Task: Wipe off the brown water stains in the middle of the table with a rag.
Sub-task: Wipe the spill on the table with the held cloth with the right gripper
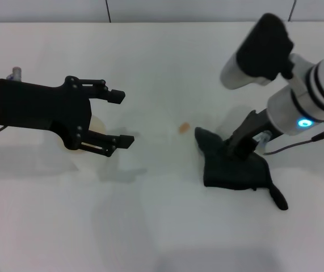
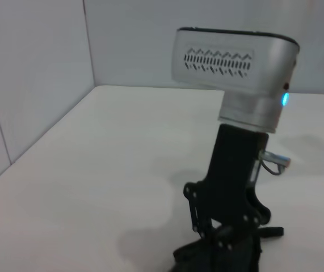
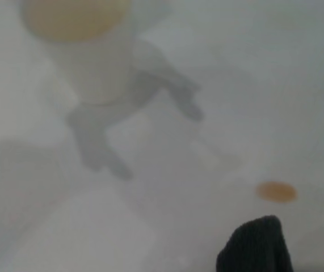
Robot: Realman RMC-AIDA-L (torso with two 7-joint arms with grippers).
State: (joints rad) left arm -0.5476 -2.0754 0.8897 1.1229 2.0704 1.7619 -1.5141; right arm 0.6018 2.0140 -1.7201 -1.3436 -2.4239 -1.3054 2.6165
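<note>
On the white table (image 1: 150, 226) one small orange-brown water stain (image 1: 184, 128) shows near the middle. It also shows in the right wrist view (image 3: 276, 191). The dark grey-black rag (image 1: 232, 167) lies just right of it, its tail pointing to the front right. Its near corner shows in the right wrist view (image 3: 256, 246). My right gripper (image 1: 240, 148) presses down on the rag and is shut on it. It also shows in the left wrist view (image 2: 230, 229). My left gripper (image 1: 122, 118) is open and empty, hovering left of the stain.
A small translucent cup (image 1: 93, 126) with a brownish inside stands under my left gripper, mostly hidden by it. The right wrist view shows it too (image 3: 79, 45). A wall runs along the table's far edge (image 1: 150, 22).
</note>
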